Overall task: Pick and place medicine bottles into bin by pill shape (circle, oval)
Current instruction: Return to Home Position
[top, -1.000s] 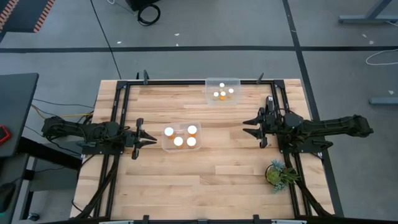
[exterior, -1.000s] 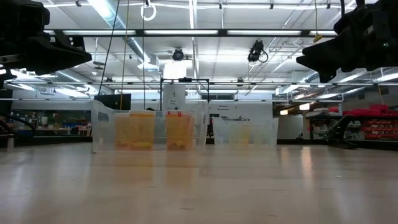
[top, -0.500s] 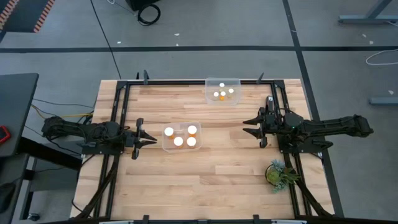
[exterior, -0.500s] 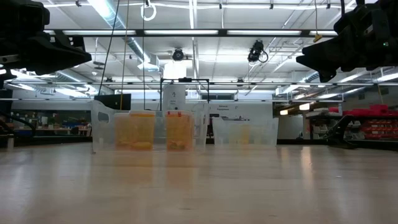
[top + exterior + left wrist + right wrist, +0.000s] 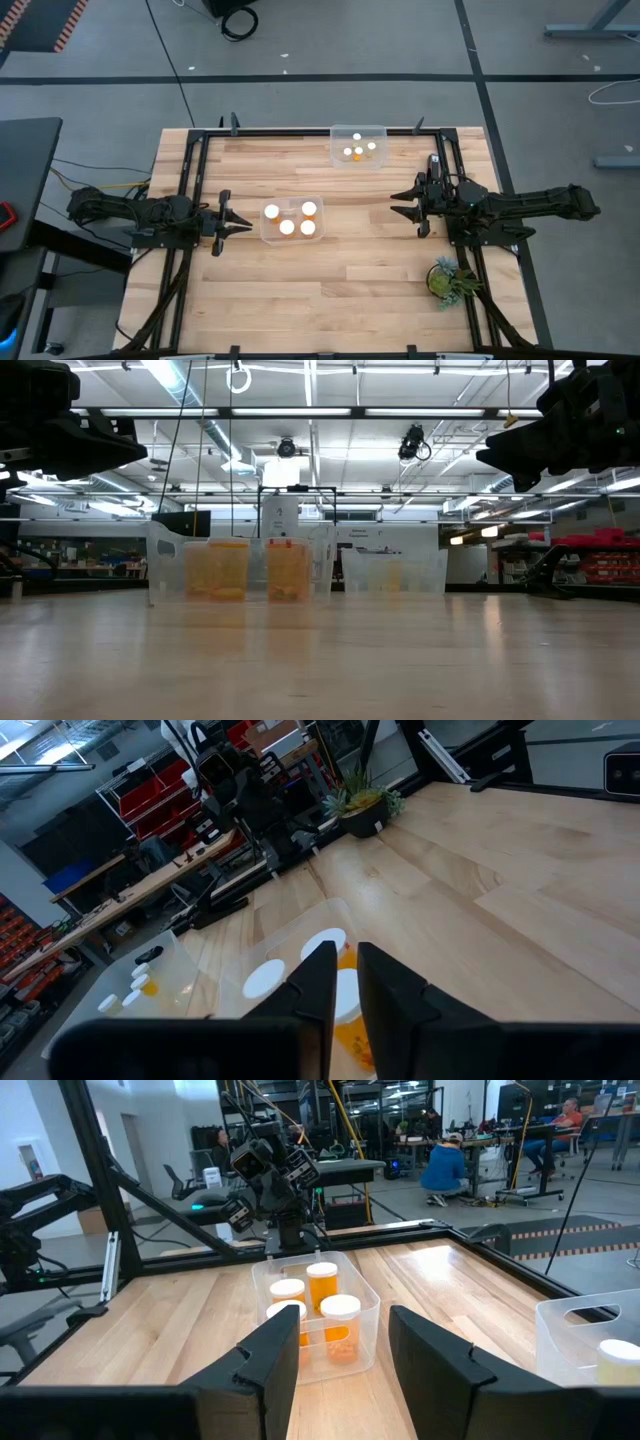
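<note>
Beside the near bin [image 5: 288, 206], the left claw [image 5: 248, 226] hangs nearly pressed together; opposite, the right claw [image 5: 405, 212] hangs spread, empty. Four larger medicine bottles [image 5: 287, 227] stand in that bin, four smaller bottles [image 5: 358, 138] in the far bin [image 5: 376, 160]; sorting looks finished. From above, mostly caps show; the low view shows amber bodies.

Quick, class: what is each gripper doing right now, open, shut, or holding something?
Left gripper: shut, holding nothing.
Right gripper: open, holding nothing.
</note>
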Controlling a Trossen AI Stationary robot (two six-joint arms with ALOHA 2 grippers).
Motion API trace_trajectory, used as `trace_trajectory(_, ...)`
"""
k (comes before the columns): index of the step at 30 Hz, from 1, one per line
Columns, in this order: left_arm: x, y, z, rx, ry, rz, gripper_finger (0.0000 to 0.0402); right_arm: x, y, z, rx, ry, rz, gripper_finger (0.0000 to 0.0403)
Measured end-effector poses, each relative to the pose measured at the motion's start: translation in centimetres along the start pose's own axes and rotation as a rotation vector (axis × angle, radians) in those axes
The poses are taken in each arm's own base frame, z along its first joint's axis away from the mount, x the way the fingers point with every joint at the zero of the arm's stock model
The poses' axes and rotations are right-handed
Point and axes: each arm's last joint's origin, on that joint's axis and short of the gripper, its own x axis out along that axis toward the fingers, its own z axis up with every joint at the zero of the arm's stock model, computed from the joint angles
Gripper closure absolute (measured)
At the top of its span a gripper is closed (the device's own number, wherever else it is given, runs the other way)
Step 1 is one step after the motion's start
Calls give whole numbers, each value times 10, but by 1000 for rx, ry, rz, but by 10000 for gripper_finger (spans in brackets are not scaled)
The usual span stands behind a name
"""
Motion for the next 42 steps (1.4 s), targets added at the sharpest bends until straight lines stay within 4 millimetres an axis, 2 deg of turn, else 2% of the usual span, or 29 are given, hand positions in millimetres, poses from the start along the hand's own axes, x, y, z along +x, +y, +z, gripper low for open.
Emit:
trace_trajectory(31,0,0,0,0,0,0,340,0,0,0,0,0,0,240)
trace_trajectory(42,0,0,0,0,0,0,351,0,0,0,0,0,0,240)
